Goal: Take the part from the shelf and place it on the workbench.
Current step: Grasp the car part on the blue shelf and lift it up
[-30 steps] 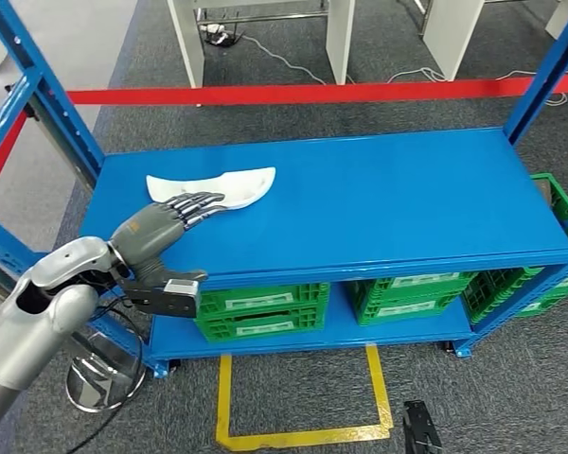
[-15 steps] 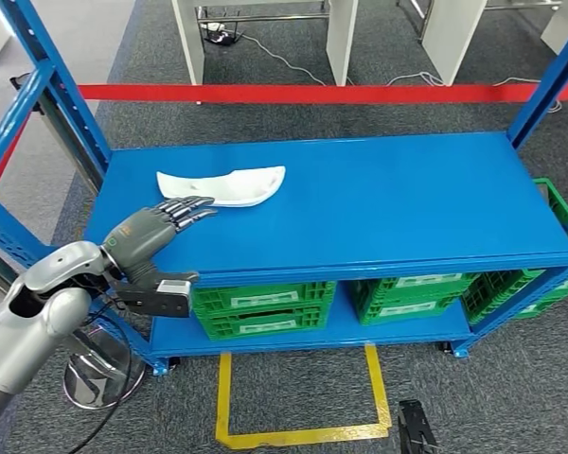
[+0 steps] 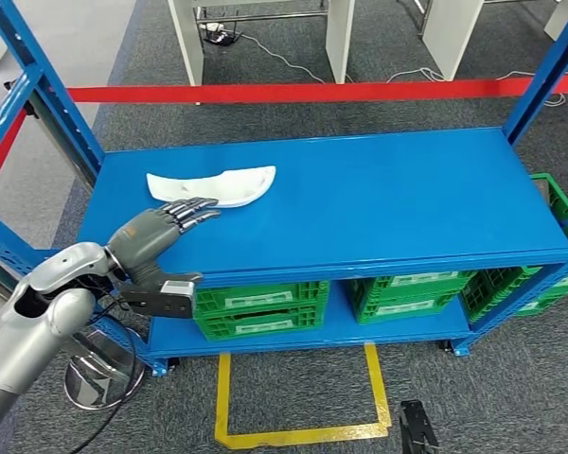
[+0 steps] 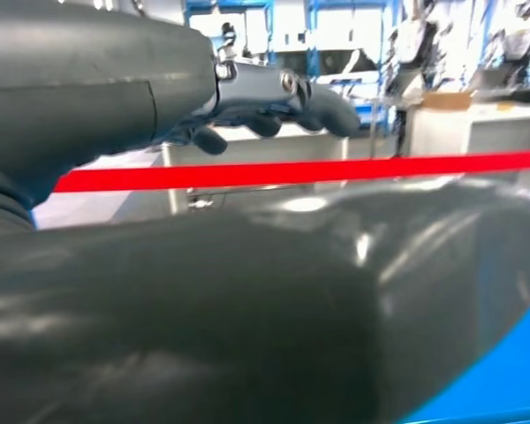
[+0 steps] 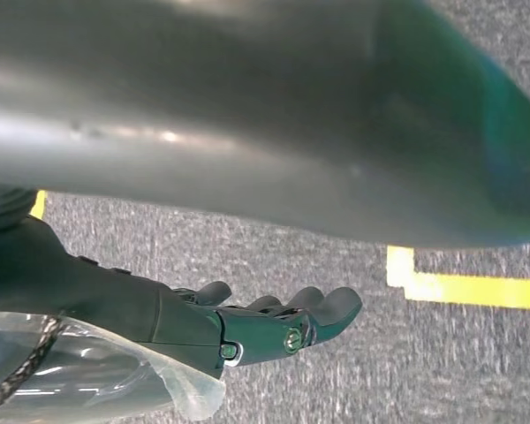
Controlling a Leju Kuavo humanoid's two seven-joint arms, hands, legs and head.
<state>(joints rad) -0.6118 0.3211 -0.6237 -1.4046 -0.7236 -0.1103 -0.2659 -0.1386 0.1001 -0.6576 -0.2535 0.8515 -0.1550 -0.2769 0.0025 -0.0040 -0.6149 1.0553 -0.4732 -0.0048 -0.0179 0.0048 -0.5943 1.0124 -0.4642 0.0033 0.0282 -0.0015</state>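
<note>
Flat white curved plastic part (image 3: 213, 185), long axis 9-to-3, just at 1 o'clock off empty, spread left hand (image 3: 160, 229) on blue metal shelf (image 3: 381, 199)

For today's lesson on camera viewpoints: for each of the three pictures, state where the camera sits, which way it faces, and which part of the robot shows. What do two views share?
Head view: high on the body, facing forward and down at the blue shelf, white part and left hand.
Left wrist view: behind the left hand, looking across the shelf.
Right wrist view: behind the right hand, facing the grey floor.
Shared: the red tape, in head and left wrist views.
</note>
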